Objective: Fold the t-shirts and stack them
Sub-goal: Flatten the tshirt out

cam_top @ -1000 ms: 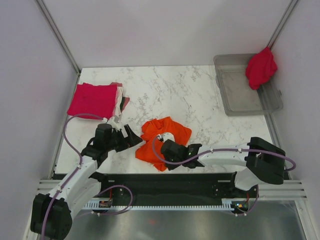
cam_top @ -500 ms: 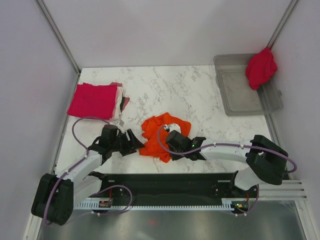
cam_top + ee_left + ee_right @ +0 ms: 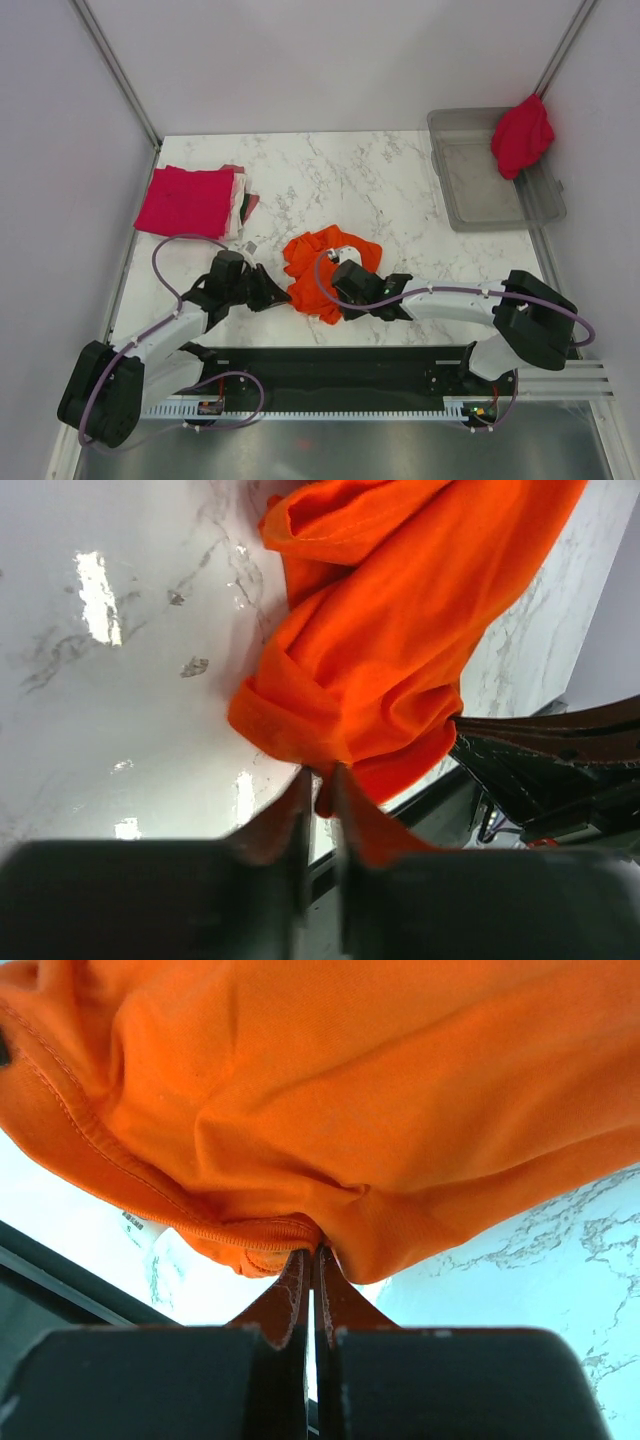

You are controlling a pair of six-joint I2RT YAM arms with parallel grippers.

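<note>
orange t-shirt (image 3: 400, 630) pinched by left gripper (image 3: 322, 798) and right gripper (image 3: 312, 1260)
left jaws narrow on a fold, right clamped on the hem (shirt bunched, marble table (image 3: 400, 200))

orange t-shirt (image 3: 322, 262) crumpled mid-front, crimson shirts (image 3: 188, 200) folded left, maybe stacked

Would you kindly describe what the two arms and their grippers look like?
The left arm and right arm both have white tubular links between bulky black joint housings. A thin purple cable loops along each. The left gripper and right gripper have black bodies with dark, tapering fingers.
</note>
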